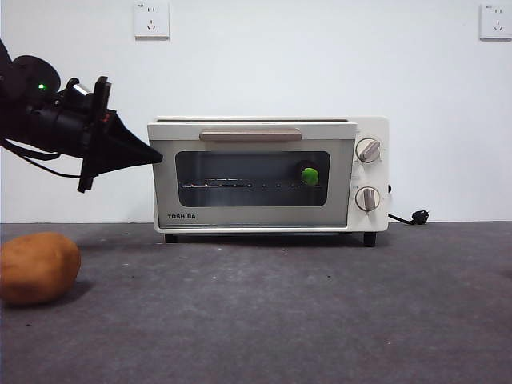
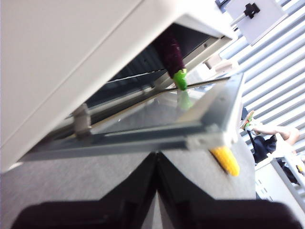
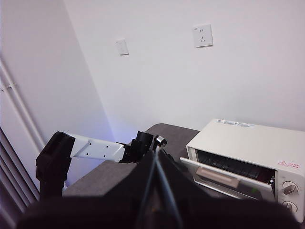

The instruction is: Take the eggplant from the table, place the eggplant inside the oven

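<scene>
Eggplant [image 1: 307, 175] lies on the rack inside the oven [image 1: 268, 174], door almost shut. My left end effector [image 1: 152, 158], jaws together and empty, touches the door's left edge. My right end effector [image 3: 156, 157] hangs high, jaws together.

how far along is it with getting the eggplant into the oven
Nearly done. The eggplant already lies on the rack inside the oven, its green cap showing through the glass. The left gripper, jaws shut and holding nothing, is at the door's left edge; the wrist views show the door not quite closed. The right gripper waits high above. Left: close the door.
</scene>
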`<act>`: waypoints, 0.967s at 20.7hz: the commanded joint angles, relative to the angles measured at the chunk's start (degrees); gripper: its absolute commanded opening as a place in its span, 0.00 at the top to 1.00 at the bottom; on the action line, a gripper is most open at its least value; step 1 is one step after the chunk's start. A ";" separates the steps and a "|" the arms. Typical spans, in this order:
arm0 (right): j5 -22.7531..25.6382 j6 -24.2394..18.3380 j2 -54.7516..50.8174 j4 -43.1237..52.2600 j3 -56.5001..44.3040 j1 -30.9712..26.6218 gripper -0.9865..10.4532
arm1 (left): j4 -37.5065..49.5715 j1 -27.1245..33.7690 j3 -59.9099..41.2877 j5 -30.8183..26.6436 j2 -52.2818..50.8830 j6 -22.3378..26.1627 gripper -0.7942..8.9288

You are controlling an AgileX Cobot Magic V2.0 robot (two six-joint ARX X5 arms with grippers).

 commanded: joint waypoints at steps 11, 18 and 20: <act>0.00 0.07 -0.35 -1.22 -0.09 0.04 0.92 | 6.73 -2.80 2.86 -2.93 0.22 -7.19 0.92; 0.00 0.00 -0.35 -1.22 -0.09 0.04 0.92 | 4.39 -3.06 3.72 -1.40 -1.66 -7.89 0.92; 0.00 0.00 -0.35 -1.22 -0.09 0.04 0.92 | 3.41 -3.23 3.72 -1.40 -3.32 -7.89 0.92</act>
